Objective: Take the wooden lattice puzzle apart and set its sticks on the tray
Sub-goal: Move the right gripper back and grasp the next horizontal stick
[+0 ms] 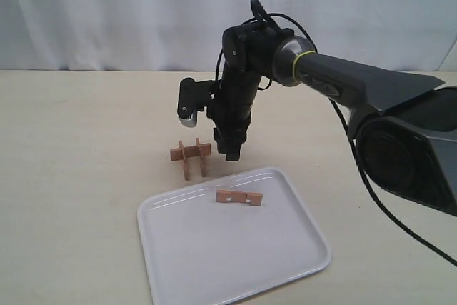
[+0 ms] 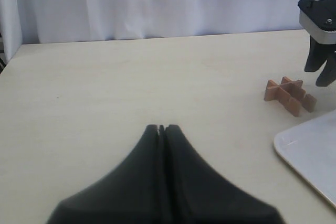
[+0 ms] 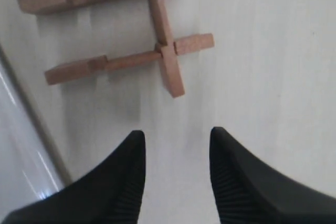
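Fingers (image 3: 132, 171) of the right gripper (image 3: 176, 139) are seen spread apart with nothing between them, just beside the wooden lattice puzzle (image 3: 160, 45), which is seen on the table (image 1: 78, 148) with three bars interlocked. One stick (image 1: 239, 197) is laid flat in the tray (image 1: 235, 262), near its far rim. Fingers of the left gripper (image 2: 161, 128) are pressed together, well apart from the puzzle.

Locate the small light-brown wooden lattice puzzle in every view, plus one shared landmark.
Exterior view: wooden lattice puzzle on the table, beyond the large white plastic tray's far rim.
Left wrist view: beside the tray's corner.
Right wrist view: ahead of the open right fingers.
Shared landmark: the tray's rim.
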`<state>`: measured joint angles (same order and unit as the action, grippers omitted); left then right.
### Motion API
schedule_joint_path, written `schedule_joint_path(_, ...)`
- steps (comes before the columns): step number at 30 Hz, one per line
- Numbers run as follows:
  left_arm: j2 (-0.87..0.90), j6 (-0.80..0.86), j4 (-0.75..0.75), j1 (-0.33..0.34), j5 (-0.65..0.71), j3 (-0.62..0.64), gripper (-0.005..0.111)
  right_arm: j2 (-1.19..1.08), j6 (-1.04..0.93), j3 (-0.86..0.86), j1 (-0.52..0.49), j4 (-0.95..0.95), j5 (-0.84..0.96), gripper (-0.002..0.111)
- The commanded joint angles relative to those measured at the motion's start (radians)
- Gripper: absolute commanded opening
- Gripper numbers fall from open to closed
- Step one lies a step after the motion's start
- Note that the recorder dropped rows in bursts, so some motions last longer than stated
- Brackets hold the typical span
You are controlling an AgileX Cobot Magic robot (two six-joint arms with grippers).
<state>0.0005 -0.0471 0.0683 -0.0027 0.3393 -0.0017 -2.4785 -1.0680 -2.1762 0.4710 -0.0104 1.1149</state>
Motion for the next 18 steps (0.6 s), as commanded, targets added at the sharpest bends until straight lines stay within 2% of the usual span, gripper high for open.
schedule_joint_path(1, 0.0, -0.003, 0.0, -0.006, -0.014, 0.002, 0.0, -0.001, -0.029, -0.008, -0.003, -0.014, -0.064, 0.038)
schedule_joint_path(18, 0.0, -0.003, 0.0, -0.006, -0.014, 0.002, 0.0, -0.001, -0.08, 0.051, -0.003, -0.097, -0.113, 0.038)
